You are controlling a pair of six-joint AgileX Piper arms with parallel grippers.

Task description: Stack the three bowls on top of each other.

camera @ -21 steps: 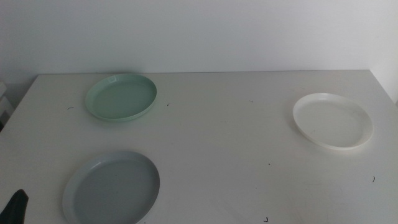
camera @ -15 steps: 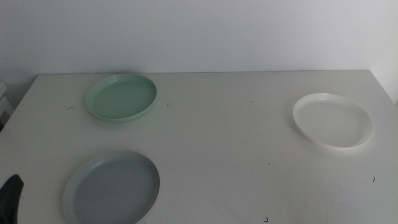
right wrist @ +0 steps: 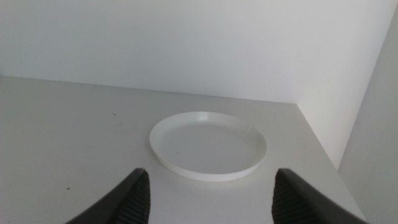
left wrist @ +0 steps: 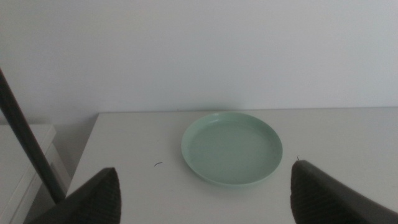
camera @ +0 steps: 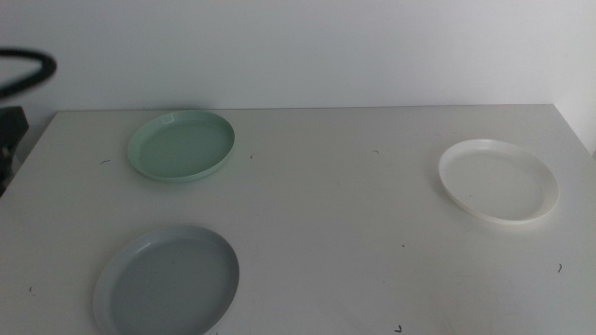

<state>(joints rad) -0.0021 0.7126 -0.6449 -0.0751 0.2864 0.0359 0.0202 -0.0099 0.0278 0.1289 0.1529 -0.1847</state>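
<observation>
Three shallow bowls lie apart on the white table. The mint green bowl is at the back left, the grey-blue bowl at the front left, the white bowl at the right. My left gripper is open and empty, high over the table's left part and facing the green bowl. My right gripper is open and empty, well short of the white bowl and high above the table. Neither gripper's jaws show in the middle view.
A dark cable and a dark part of the left arm show at the left edge of the middle view. A white wall stands behind the table. A dark rod and a white shelf stand left of the table.
The dark left arm part at the bottom left corner of the middle view has gone from there. Dark arm parts now show higher at the left edge. The bowls have not moved.
</observation>
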